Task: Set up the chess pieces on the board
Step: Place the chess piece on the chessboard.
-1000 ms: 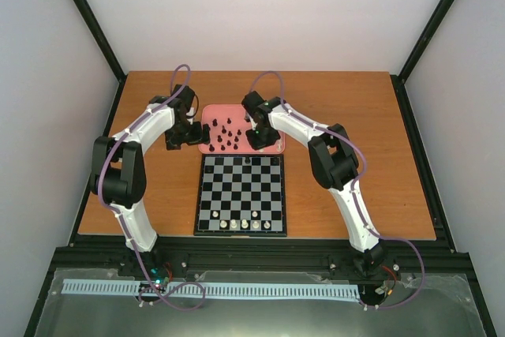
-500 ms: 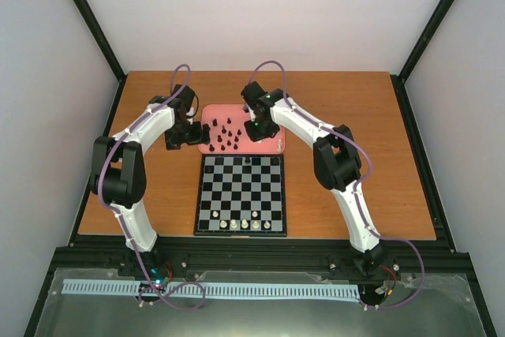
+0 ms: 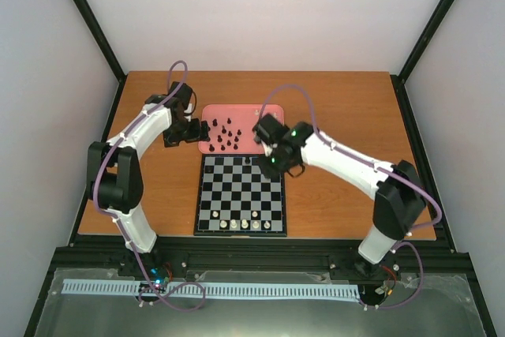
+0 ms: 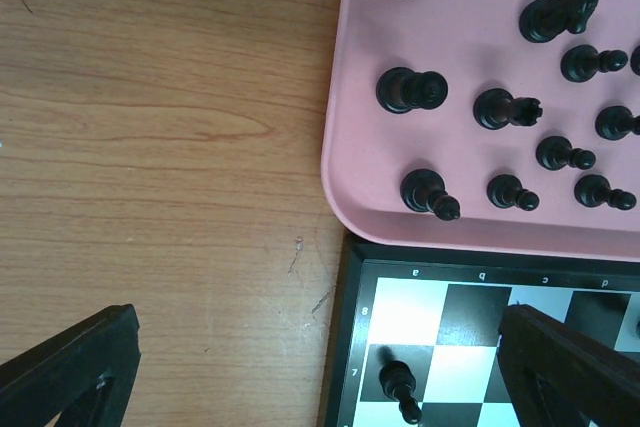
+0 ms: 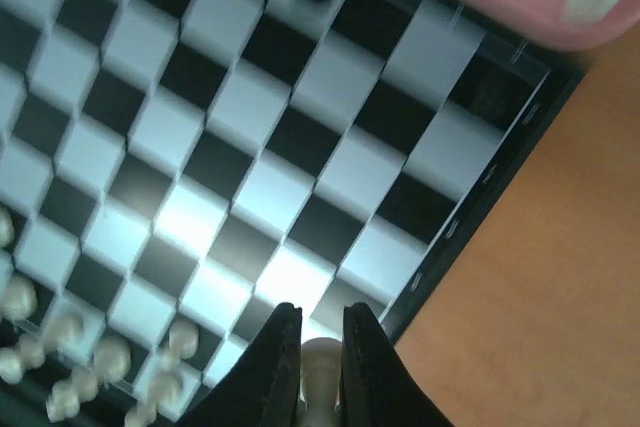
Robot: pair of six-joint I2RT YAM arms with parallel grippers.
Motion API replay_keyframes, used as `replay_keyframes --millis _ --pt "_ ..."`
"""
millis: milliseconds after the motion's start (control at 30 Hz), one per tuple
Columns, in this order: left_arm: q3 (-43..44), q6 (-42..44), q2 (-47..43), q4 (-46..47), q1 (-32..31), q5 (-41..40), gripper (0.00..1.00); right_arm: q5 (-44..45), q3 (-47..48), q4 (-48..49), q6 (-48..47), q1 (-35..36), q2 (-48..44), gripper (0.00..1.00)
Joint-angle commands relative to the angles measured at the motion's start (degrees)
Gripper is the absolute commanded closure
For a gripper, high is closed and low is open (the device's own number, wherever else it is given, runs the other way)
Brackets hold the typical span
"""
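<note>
I am mid-carry with a white man. My right jaws are pinched narrow on a cream-white chess piece [image 5: 320, 367], which shows between them at the bottom centre of the right wrist view. It hangs above the board [image 5: 250, 147], close to its black border, and I cannot tell its rank. From above, my right arm [image 3: 331, 155] reaches across the upper right corner of the board. A row of white pieces [image 3: 241, 225] stands along the board's lower edge, and two black pieces stand near the top edge. The other black pieces [image 3: 227, 136] wait in the pink tray [image 3: 237, 111] just above the board. My left jaws stand wide and empty over the worktop [image 4: 150, 147], near where the tray's corner meets the board's corner. By my reckoning most of the set is unplaced. The next move calls for bringing this piece down the frame to a free square beside the white row. I should lower it upright and centred, and part the jaws only once its base sits flat, without brushing its neighbours.
</note>
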Motion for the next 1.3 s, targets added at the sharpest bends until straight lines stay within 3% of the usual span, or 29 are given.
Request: replay_keyframes --millis 0,133,267,667,1267 --pt "0.06 -0.16 -2.67 -0.25 -0.14 -0.31 0.0 2.32 -12.87 3.01 6.06 5.85 -6.57 0.96" --pt "-0.38 -0.21 -3.15 -0.04 -0.14 -0.3 0.0 3.59 -23.25 8.27 12.32 9.72 -13.31 0.95" --pt "-0.59 -0.24 -3.41 0.05 -0.14 -0.23 0.0 4.17 -27.88 9.84 14.06 10.98 -15.17 0.95" --pt "-1.13 -0.11 -3.78 -0.02 -0.14 -0.94 0.0 1.65 -33.59 13.97 14.51 16.17 -16.86 0.95" --pt "-2.43 -0.3 -4.49 1.04 -0.14 -0.16 0.0 2.3 -33.59 15.76 15.77 20.35 -12.45 0.94"
